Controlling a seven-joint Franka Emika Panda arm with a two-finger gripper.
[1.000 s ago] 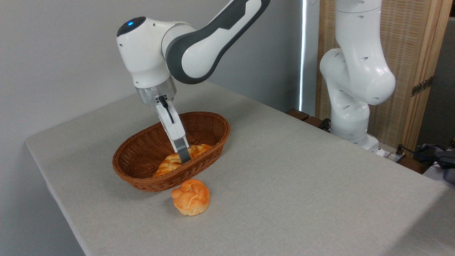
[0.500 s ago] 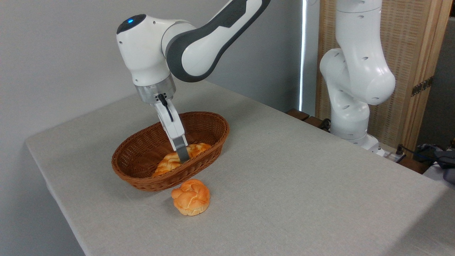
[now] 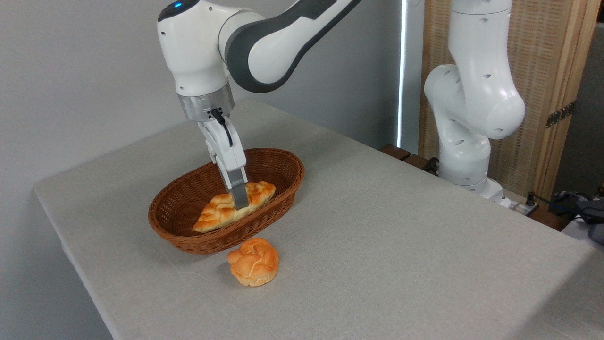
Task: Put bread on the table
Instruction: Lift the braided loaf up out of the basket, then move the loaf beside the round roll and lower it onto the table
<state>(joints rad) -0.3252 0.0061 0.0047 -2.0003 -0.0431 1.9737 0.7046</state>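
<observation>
The bread, a long braided golden-orange loaf, hangs level with the rim of the brown wicker basket, lifted off its floor. My gripper reaches down from above and is shut on the bread near its middle. Only the near grey finger shows; the other is hidden behind the loaf. The table, covered in light grey-beige cloth, spreads around the basket.
A small round knotted bun lies on the cloth just in front of the basket. The arm's white base stands at the back right edge, before a wooden screen. The table's left edge runs close to the basket.
My gripper has risen with the bread in it. The loaf has come up from the basket floor to about rim height. The basket and the bun have stayed in place.
</observation>
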